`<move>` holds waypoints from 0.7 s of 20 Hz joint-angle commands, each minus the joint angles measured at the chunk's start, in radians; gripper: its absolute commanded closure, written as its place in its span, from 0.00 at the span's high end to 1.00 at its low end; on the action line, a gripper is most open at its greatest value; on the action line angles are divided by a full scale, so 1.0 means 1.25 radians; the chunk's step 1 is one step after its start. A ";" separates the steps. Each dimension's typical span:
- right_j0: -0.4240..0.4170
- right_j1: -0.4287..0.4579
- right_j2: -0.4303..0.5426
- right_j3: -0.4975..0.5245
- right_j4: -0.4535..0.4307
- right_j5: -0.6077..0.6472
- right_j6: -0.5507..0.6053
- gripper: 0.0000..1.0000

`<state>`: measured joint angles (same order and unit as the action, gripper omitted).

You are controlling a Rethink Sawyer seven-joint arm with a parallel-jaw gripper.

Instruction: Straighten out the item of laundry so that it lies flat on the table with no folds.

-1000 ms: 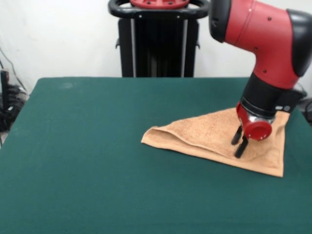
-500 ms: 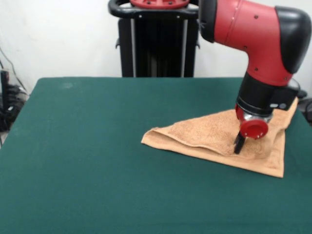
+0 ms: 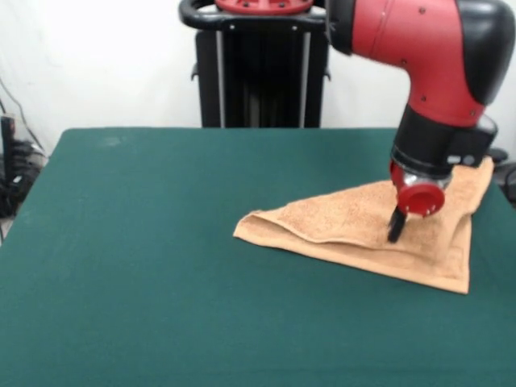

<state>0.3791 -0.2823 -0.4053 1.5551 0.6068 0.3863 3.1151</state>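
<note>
Hand towel (image 3: 355, 230) folded into a triangle at the green table's (image 3: 145, 242) 3 o'clock side — gripper (image 3: 395, 228), fingers clenched on its upper layer, evidently placed to peel that fold open.

A white wall (image 3: 97, 56) stands behind, with dark cables (image 3: 12, 173) hanging at the left edge.

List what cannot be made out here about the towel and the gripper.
- Gripper, front view: the fingers overlap, so open or shut is unclear.
- Towel, front view: part of its far edge is hidden behind the arm.
- Towel's label: not visible, perhaps folded under.
</note>
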 commanded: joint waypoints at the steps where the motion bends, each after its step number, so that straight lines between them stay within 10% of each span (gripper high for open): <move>1: -0.054 -0.171 0.129 0.195 -0.055 0.131 -0.071 0.00; 14: -0.116 -0.335 0.176 0.417 -0.147 0.115 -0.092 0.00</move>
<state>0.2502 -0.6067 -0.3366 1.8280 0.4927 0.4500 3.1151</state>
